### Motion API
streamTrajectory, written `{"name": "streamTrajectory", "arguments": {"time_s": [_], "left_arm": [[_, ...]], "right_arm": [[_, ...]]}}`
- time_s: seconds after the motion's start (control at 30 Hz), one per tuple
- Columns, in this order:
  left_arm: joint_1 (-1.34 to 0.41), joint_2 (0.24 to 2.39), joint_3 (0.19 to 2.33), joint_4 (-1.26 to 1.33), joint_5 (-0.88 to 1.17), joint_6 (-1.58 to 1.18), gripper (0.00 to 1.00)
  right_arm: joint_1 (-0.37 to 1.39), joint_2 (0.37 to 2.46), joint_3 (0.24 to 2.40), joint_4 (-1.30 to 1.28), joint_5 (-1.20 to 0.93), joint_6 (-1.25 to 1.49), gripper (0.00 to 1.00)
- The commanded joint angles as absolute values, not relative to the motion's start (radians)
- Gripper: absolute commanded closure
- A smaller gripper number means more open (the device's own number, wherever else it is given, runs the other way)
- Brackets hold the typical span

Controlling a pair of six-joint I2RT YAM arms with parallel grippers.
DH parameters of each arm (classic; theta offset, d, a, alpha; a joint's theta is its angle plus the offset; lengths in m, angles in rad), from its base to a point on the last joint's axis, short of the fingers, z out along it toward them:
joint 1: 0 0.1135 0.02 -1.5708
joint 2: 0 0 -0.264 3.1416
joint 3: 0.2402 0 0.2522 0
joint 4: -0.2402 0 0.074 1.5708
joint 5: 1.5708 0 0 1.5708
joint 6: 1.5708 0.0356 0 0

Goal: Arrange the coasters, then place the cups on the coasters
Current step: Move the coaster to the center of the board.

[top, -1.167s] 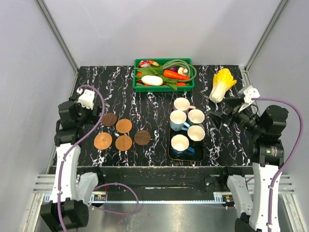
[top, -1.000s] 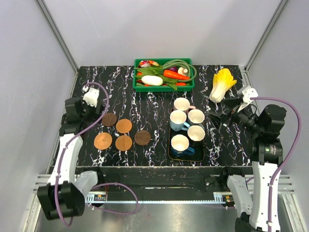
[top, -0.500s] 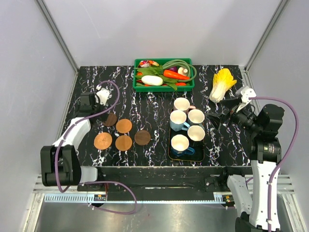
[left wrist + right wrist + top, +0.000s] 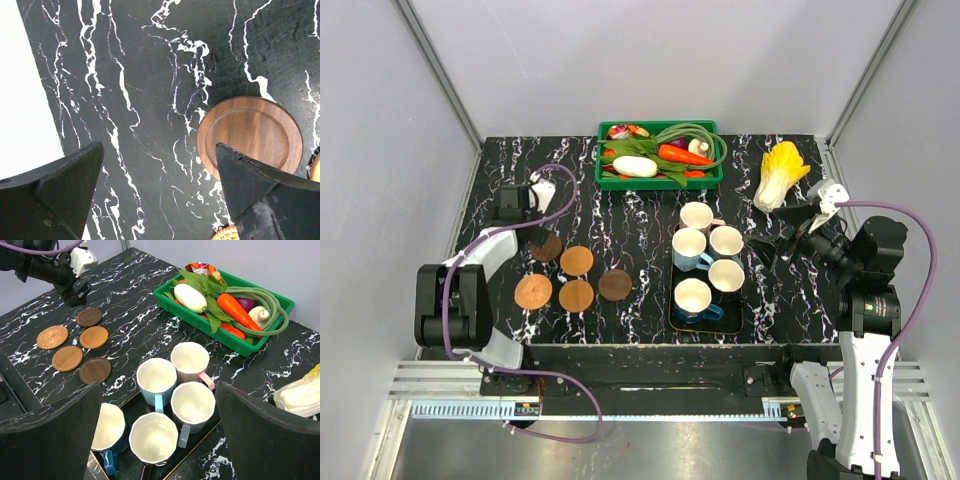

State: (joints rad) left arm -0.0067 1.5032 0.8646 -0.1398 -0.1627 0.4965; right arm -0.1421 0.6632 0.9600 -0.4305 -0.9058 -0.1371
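Several round coasters lie loose at the table's left; the back-left dark coaster [image 4: 547, 247] [image 4: 250, 137] shows just right of my left gripper's right finger. My left gripper [image 4: 520, 215] [image 4: 159, 150] hangs open over bare table between that coaster and the left edge, holding nothing. A woven coaster [image 4: 52, 336] lies at the front left. Several cream-lined cups stand packed on a black tray [image 4: 705, 327], among them a pink cup [image 4: 190, 360] and a light blue cup [image 4: 156, 376]. My right gripper [image 4: 775, 235] [image 4: 159, 390] is open, raised right of the cups.
A green crate of vegetables [image 4: 659, 155] stands at the back centre. A yellow-white cabbage [image 4: 781, 175] lies at the back right, close to my right gripper. The table's left edge [image 4: 30, 100] runs near my left gripper.
My left arm has lowered toward the table near the back-left dark coaster. The right arm has barely shifted. Coasters and cups have not moved.
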Motion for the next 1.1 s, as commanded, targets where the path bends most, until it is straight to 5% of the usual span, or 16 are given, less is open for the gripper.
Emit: {"name": "streamTrajectory", "arguments": {"time_s": [0.0, 1.07], "left_arm": [[-0.026, 1.54, 0.91, -0.08, -0.179, 0.492, 0.01], [-0.035, 1.816, 1.068, -0.071, -0.363, 0.506, 0.01]], "right_arm": [[-0.137, 0.66, 0.951, -0.382, -0.928, -0.129, 0.0], [-0.138, 0.661, 0.933, -0.362, -0.899, -0.124, 0.0]]}}
